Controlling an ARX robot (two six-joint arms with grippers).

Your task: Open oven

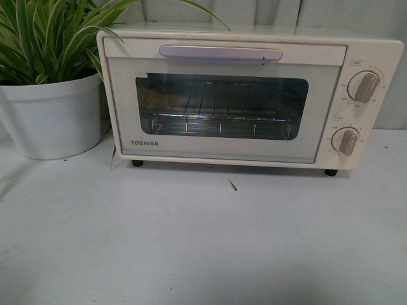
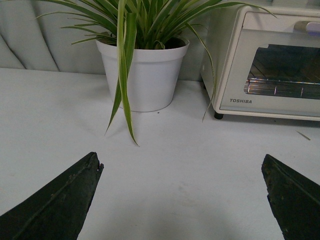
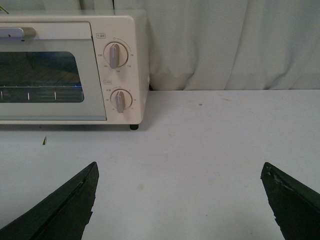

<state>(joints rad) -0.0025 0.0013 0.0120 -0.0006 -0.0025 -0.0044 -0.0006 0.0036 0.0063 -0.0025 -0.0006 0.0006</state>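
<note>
The cream-white Toshiba oven (image 1: 248,95) stands at the back of the table with its glass door shut, its long bar handle (image 1: 220,53) across the top and two round knobs (image 1: 365,87) on the right. A wire rack shows inside. The oven also shows in the left wrist view (image 2: 270,65) and in the right wrist view (image 3: 70,70). My left gripper (image 2: 182,172) is open and empty over bare table, well short of the oven. My right gripper (image 3: 180,172) is open and empty, also short of it. Neither arm shows in the front view.
A white pot (image 1: 54,117) with a long-leaved green plant (image 1: 51,32) stands just left of the oven, its leaves hanging near the oven's side. A small bit of debris (image 1: 233,185) lies in front of the oven. A pale curtain (image 3: 225,45) hangs behind the table (image 1: 191,241).
</note>
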